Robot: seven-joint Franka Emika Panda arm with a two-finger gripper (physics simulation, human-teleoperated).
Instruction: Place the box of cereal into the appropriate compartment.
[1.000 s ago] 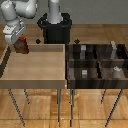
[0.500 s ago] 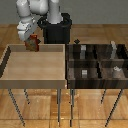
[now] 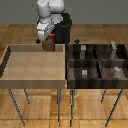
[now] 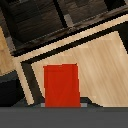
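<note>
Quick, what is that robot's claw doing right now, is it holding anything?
Gripper: closed on the box of cereal, lifted above the light tray.

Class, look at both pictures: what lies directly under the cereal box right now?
The cereal box hangs from the gripper above the light wooden tray, near its far wall. Only bare tray floor shows around it; the patch straight beneath it is hidden in the wrist view.

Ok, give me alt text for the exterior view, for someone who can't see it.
The claw holds the box of cereal above the far edge of a light wooden tray. On the exterior view's right stands a dark divided bin holding small grey blocks.
</note>
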